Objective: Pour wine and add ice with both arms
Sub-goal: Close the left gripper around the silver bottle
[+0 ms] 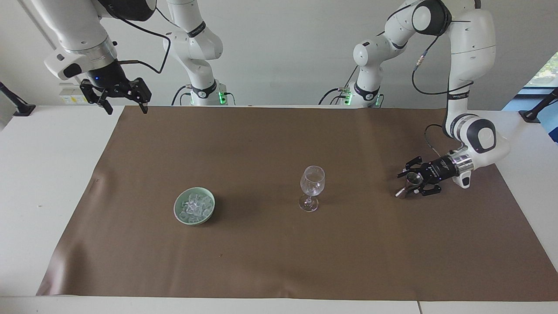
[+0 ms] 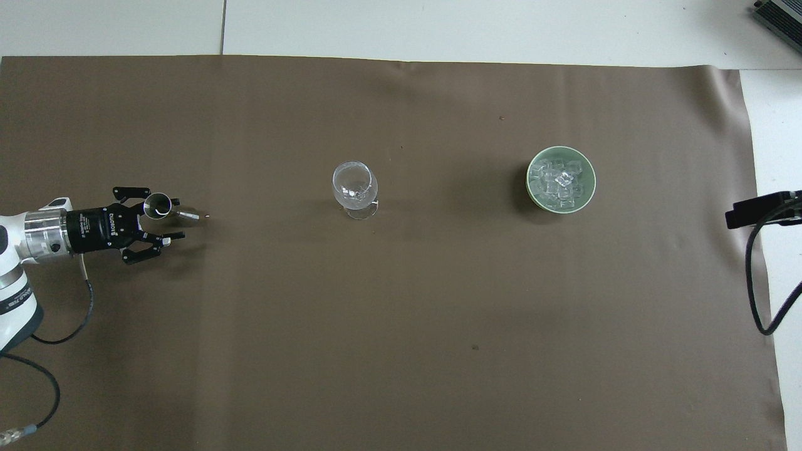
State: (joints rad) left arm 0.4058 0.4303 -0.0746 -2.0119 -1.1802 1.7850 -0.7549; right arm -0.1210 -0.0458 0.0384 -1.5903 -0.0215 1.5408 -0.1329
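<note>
Brown mat [image 1: 279, 244] [image 2: 401, 326]: covers most of the white table [image 1: 39, 174] [image 2: 501, 25]; bare white margins show at both ends and along the edge farthest from the robots.

Wine glass [image 1: 312, 186] [image 2: 354, 188]: clear, stemmed, upright near the middle of the mat, with open mat on every side of it.

Green bowl [image 1: 194, 206] [image 2: 561, 179]: stands toward the right arm's end of the table, well apart from the glass. The ice [image 1: 195, 205] [image 2: 559, 180] is heaped inside it, below the rim.

Metal jigger [image 1: 406, 184] [image 2: 164, 208]: small, hourglass-shaped, standing on the mat toward the left arm's end, well apart from the glass, open mouth upward.

Left gripper [image 1: 415, 183] [image 2: 164, 218]: reaches in low and level from the left arm's end, its fingers drawn in on either side of the jigger's waist. Whether they press on the metal I cannot tell.

Right gripper [image 1: 123, 106]: waits high at the right arm's end, fingers spread apart and pointing down, holding nothing. In the overhead view only a dark part of it shows at the frame's edge.

Free room: the wide strip of mat nearest the robots, and the stretches between jigger, glass and bowl.
</note>
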